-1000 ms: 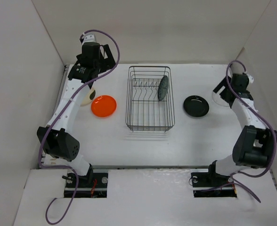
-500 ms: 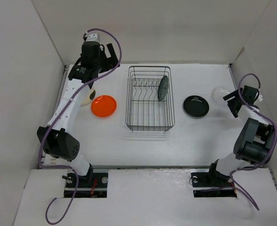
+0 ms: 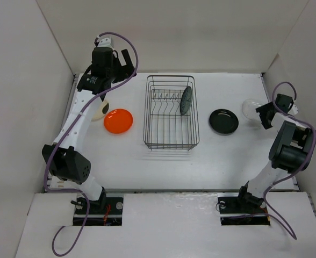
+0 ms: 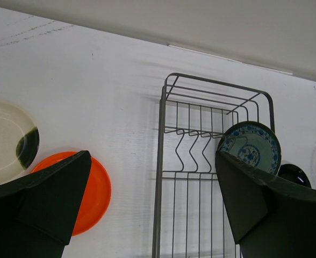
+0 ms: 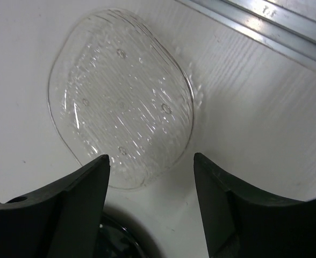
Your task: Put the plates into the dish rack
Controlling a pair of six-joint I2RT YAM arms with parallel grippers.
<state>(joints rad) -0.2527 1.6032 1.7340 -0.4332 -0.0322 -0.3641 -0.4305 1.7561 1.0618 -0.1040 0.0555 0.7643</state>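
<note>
The dark wire dish rack (image 3: 145, 115) stands mid-table with the blue-green patterned plate (image 3: 186, 100) upright in its right side. The orange plate (image 3: 119, 120) and the cream plate with a dark mark (image 3: 100, 109) lie left of it; the black plate (image 3: 224, 121) lies to its right. My left gripper (image 3: 123, 60) is open and empty, high above the back left. Its wrist view shows the orange plate (image 4: 93, 191), cream plate (image 4: 5, 140), rack (image 4: 160, 161) and blue-green plate (image 4: 252, 148). My right gripper (image 3: 265, 115) is open and empty, just right of the clear plate.
A clear glass plate (image 3: 251, 107) lies at the far right, just left of my right gripper (image 5: 151, 157), and fills the right wrist view (image 5: 120, 102). White walls close in the table on the left, back and right. A metal rail (image 5: 265, 27) runs along the right edge.
My right gripper has come down low beside the clear plate. My left gripper has shifted slightly right. The plates have not moved.
</note>
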